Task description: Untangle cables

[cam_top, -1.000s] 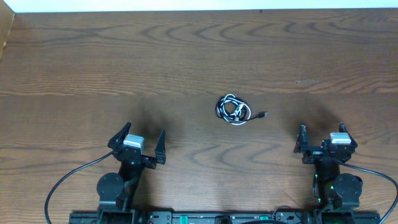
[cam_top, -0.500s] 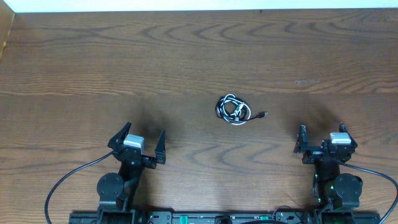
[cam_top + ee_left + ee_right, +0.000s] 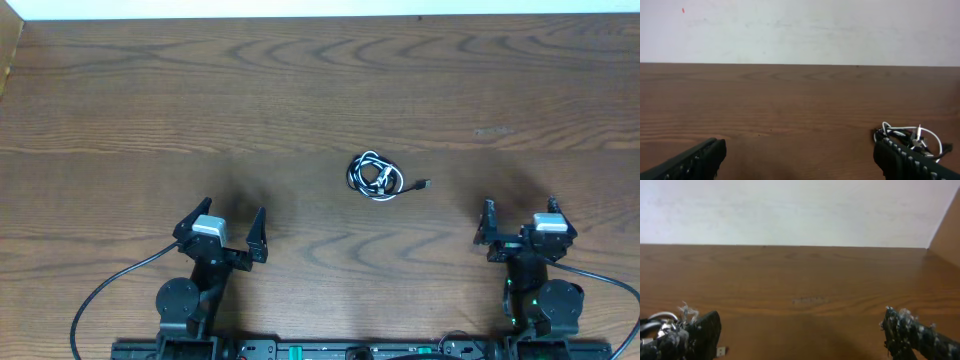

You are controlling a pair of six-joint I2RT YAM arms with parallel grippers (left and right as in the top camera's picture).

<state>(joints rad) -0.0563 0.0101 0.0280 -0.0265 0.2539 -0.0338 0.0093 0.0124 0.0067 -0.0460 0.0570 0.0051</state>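
A dark brown wooden table (image 3: 300, 90) with wavy grain fills the scene. Behind the table's far edge stands a plain white wall (image 3: 800, 30), evenly lit. A lighter wooden panel (image 3: 946, 225) rises at the table's right end.

The table (image 3: 150, 90) is smooth, dark-grained wood (faintly satin), the cables (image 3: 375, 176) glossy plastic-sheathed.

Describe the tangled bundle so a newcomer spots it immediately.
On the wooden table, look right of centre, beyond the left gripper and right gripper. The cables lie there as one small coil, white and black intertwined, unlike the thick black arm wire.
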